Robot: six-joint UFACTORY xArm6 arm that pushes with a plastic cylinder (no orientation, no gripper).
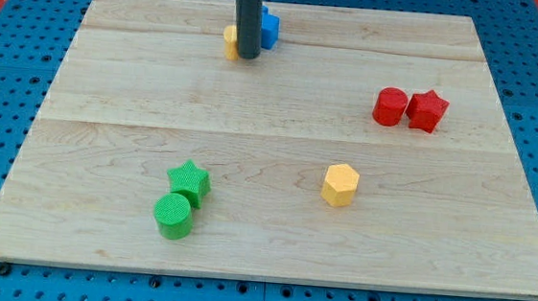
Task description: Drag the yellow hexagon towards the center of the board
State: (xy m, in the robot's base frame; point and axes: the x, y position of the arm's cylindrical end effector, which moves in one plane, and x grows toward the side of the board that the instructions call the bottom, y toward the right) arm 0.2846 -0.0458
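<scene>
My tip (247,57) at top, yellow hexagon (340,185) well apart

- The dark rod is standing upright near the view's top, and my tip (247,56) is resting on the table (270,131) at the upper left of centre.
- A yellow block (229,41) is peeking out at the rod's left edge, mostly hidden, shape unclear.
- A blue block (269,28) is showing just right of the rod, partly hidden.
- The yellow hexagon (340,185) is sitting right of centre, toward the view's bottom, well apart from my tip.
- A red cylinder (390,106) and a red star (427,110) are sitting side by side, touching, at the view's right.
- A green star (189,181) is touching a green cylinder (173,215) at the lower left.
</scene>
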